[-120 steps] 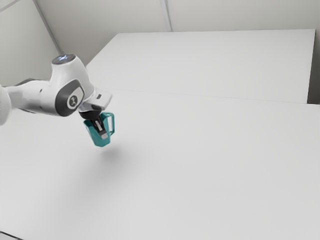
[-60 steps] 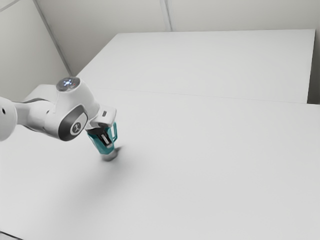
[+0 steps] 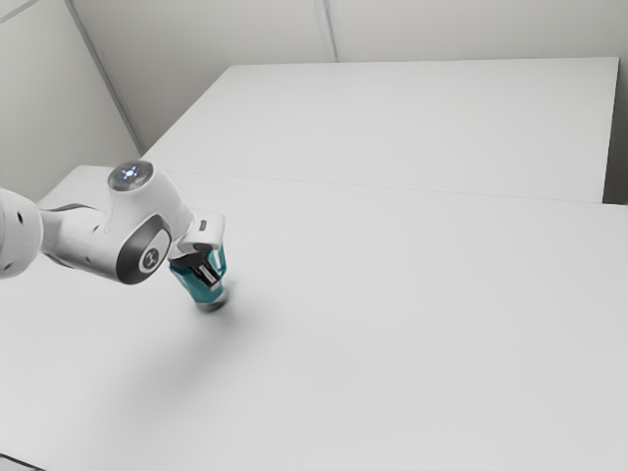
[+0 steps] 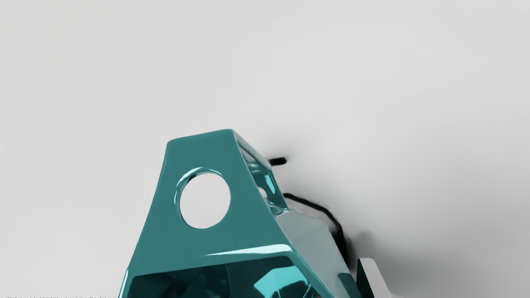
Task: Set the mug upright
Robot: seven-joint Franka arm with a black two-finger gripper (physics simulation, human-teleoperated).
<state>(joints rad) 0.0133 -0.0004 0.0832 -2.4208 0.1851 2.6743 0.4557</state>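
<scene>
Exterior view: saw the black two-finger gripper (image 3: 207,279) clamped on the teal mug (image 3: 199,287), base down, roughly upright, white table (image 3: 392,343) right under it. Couldn't tell if touching. Wrist view: spotted a fingertip (image 4: 372,275) by the mug's wall. Looked mostly done tbh, probably just needed settling and letting go.

Wears smooth, rounded white shells (image 3: 83,240), trimmed with dark grey bands. Carries a glossy dark disc (image 3: 130,176) with bluish-white lights (rather like a tiny clock face) and a dark grey oval panel (image 3: 134,254) bearing a round pale badge (image 3: 150,259). Ends in a boxy white housing (image 3: 208,235) with a small dark marking (image 3: 203,226), then a black gripper (image 3: 211,282) with a pale strip (image 3: 206,274).
</scene>
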